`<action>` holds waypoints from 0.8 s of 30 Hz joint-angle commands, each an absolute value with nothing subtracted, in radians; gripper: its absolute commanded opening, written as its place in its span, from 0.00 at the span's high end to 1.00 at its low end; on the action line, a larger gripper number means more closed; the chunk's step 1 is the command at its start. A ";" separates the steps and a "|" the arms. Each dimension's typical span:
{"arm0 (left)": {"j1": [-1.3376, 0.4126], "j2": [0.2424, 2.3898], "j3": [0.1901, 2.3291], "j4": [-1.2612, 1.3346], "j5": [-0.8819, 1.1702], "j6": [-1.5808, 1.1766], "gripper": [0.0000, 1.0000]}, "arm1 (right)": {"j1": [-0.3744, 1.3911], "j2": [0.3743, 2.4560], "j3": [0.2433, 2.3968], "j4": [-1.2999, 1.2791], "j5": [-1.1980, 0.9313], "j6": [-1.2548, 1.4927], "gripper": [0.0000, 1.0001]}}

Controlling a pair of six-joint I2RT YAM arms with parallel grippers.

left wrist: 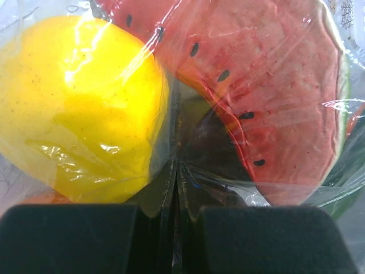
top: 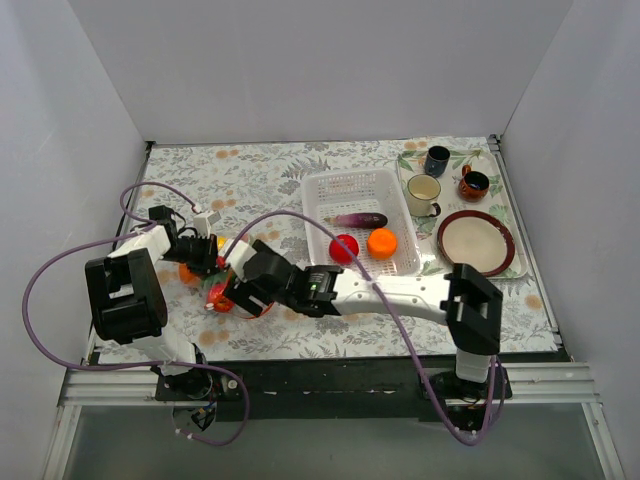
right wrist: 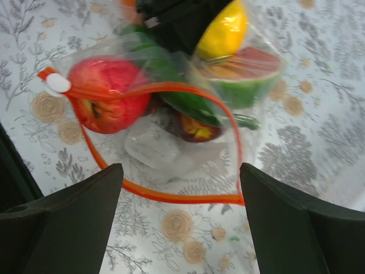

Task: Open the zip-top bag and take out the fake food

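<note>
Right now our right gripper (right wrist: pixel 178 171) hangs just before the zip-top bag (right wrist: pixel 171 154) with its jaws spread wide and nothing between them. The bag lies on the patterned table (top: pixel 260 170) at the near left, and its red-orange zip strip (right wrist: pixel 171 197) gapes in a loop towards us, so we judge the mouth open and the step in hand to be picking out the fake food (right wrist: pixel 199 128). Nearest the mouth sits a red apple (right wrist: pixel 105 97); behind it lie a watermelon slice (left wrist: pixel 268 85) and a yellow lemon (left wrist: pixel 80 103). At the far end our left gripper (left wrist: pixel 177 211) is pressed together on a fold of the plastic, anchoring the bag. To do this well, we should enter through the loop without snagging the strip, close on the apple alone and not on film, and draw back low while the left holds firm. Beyond stands the white basket (top: pixel 330 185) with three pieces in it
</note>
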State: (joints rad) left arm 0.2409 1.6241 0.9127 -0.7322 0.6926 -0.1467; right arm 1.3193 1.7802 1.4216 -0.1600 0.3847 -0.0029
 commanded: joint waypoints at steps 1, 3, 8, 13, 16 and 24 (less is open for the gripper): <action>0.250 1.674 0.862 -0.723 0.560 -0.107 0.99 | 1.333 1.877 1.509 -0.120 0.292 -0.037 0.11; 0.250 1.672 0.861 -0.724 0.557 -0.106 0.99 | 1.335 1.913 1.534 -0.114 0.259 -0.034 0.11; 0.250 1.663 0.864 -0.732 0.560 -0.106 0.99 | 1.330 1.974 1.583 -0.087 0.226 -0.038 0.04; 0.252 1.654 0.854 -0.730 0.557 -0.106 0.99 | 1.318 2.020 1.643 -0.074 0.144 -0.015 0.01; 0.250 1.648 0.850 -0.730 0.561 -0.107 0.99 | 1.309 2.037 1.654 -0.060 0.094 -0.008 0.01; 0.250 1.623 0.844 -0.742 0.568 -0.107 0.99 | 1.290 2.106 1.724 -0.081 0.038 0.029 0.01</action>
State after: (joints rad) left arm 0.2409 1.6123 0.8989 -0.7261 0.6910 -0.1452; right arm 1.3029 2.0769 1.6691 -0.1055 0.0933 -0.0010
